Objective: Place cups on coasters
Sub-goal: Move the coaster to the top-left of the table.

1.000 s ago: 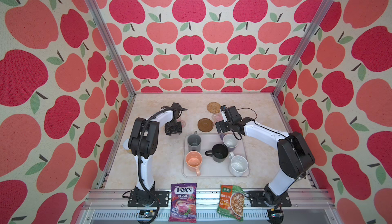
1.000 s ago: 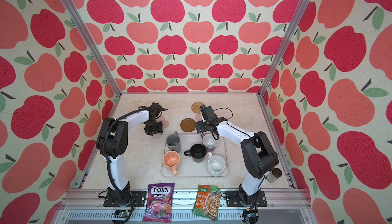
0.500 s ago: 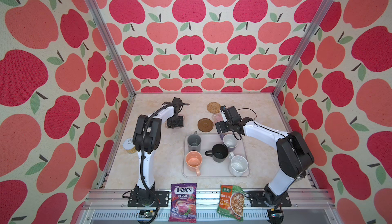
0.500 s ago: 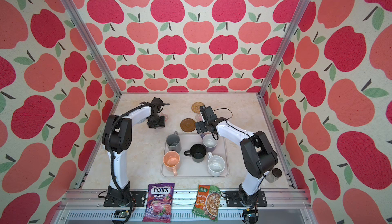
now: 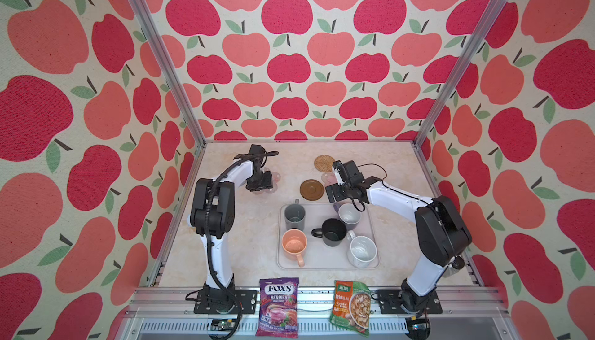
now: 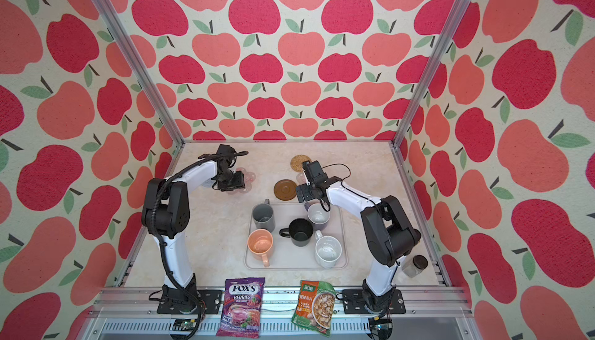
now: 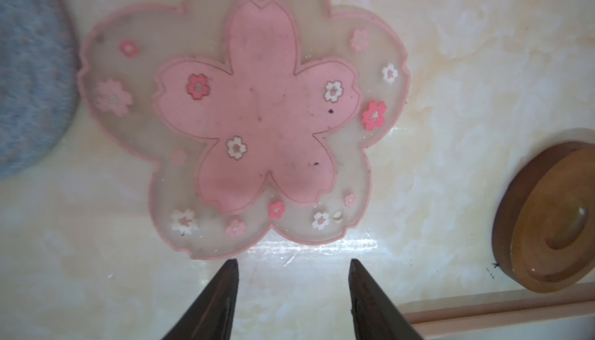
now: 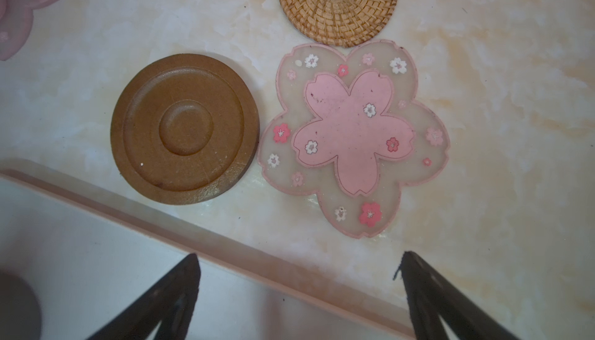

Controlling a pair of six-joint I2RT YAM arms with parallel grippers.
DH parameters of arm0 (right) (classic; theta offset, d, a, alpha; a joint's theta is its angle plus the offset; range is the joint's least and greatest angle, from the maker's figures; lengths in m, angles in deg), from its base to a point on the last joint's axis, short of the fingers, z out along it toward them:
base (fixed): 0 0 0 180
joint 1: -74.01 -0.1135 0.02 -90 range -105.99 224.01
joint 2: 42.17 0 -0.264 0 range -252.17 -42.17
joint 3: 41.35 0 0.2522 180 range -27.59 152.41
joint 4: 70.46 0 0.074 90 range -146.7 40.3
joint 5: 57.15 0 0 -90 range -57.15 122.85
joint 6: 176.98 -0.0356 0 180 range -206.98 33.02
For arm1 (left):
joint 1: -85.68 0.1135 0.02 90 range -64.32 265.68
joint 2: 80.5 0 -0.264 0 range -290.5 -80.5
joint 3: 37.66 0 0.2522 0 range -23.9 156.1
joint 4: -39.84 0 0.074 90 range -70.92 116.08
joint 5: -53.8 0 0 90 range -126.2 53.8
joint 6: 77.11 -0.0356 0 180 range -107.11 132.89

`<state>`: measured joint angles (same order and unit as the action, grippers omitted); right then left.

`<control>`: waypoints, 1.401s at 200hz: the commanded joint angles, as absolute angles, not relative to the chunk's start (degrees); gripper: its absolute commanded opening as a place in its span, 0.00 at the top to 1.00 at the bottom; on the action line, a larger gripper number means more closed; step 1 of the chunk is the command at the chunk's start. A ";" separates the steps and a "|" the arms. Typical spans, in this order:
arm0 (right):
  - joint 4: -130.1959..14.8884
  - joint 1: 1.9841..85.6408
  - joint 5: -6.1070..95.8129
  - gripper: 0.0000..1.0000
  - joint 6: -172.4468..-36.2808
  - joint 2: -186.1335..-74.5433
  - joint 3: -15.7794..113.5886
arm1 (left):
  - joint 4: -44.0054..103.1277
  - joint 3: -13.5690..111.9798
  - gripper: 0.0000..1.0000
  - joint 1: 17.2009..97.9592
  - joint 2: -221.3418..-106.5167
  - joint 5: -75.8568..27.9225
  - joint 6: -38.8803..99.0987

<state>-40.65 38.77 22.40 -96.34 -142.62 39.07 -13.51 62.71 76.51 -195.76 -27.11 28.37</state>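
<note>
Cups (image 5: 334, 232) all sit in the tray (image 5: 325, 256), coasters (image 8: 185, 127) bare on the desk (image 5: 251, 242) just beyond it. Left jaws half open, empty, by a pink coaster (image 7: 257, 113); right jaws wide, empty, at the tray's far rim, seemingly readying a pick.

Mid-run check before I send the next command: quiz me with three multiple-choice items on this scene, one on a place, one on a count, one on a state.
1. The brown coaster lies: A) on the table just outside the rim of the tray; B) inside the tray; C) stacked on another coaster.
2. Mugs standing in the tray: A) three; B) four; C) five.
3. The right gripper has its jaws: A) shut on a mug; B) open and empty; C) shut on a coaster.
Answers: 1 A, the right wrist view shows it on bare table beside the rim. 2 C, both top views show five in the tray. 3 B, the tips stand wide apart with nothing between.
</note>
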 commanded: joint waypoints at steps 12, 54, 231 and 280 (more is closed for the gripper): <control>-39.19 38.40 22.15 0.01 -95.34 -143.24 40.35 | -12.47 61.88 0.43 80.08 -195.34 -28.21 29.20; -39.06 38.40 22.14 0.01 -95.18 -143.58 41.18 | -10.27 62.31 0.44 83.01 -198.16 -28.20 31.92; -38.58 38.37 21.27 0.01 -93.94 -145.13 43.53 | -5.81 68.99 0.44 79.88 -207.68 -23.45 35.44; -38.49 38.33 21.28 0.01 -94.01 -144.80 43.04 | -6.11 69.12 0.44 79.26 -207.35 -26.37 39.76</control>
<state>-39.82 38.77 22.18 -94.57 -144.43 41.95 -4.09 69.35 79.22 -205.14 -25.21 36.57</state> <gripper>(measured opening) 0.992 0.561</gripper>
